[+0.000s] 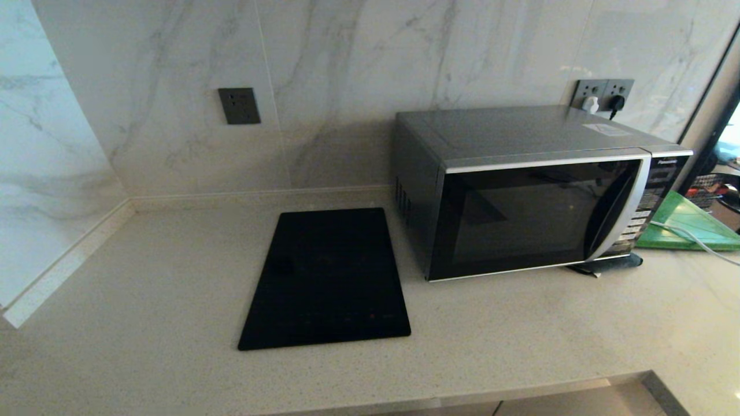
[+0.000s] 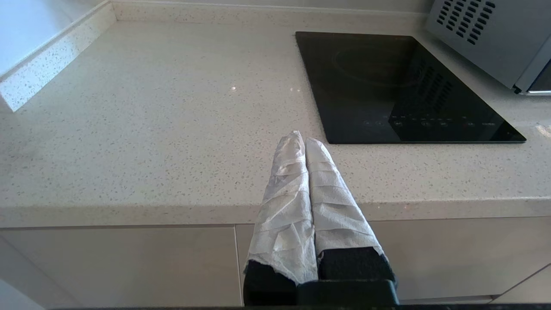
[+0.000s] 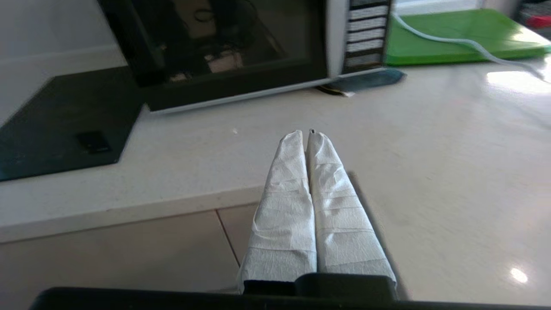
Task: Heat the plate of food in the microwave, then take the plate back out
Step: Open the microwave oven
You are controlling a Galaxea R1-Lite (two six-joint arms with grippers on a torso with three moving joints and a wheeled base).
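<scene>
The silver-grey microwave stands at the back right of the counter with its dark glass door closed; its curved handle strip and button panel are on its right side. The plate of food is out of view. My left gripper hangs shut and empty at the counter's front edge, left of the cooktop. My right gripper is also shut and empty, low over the counter in front of the microwave. Neither arm shows in the head view.
A flat black glass cooktop lies left of the microwave. A green board with a white cable across it lies right of the microwave. A dark flat item sticks out under the microwave's right front corner. Marble walls close the back and left.
</scene>
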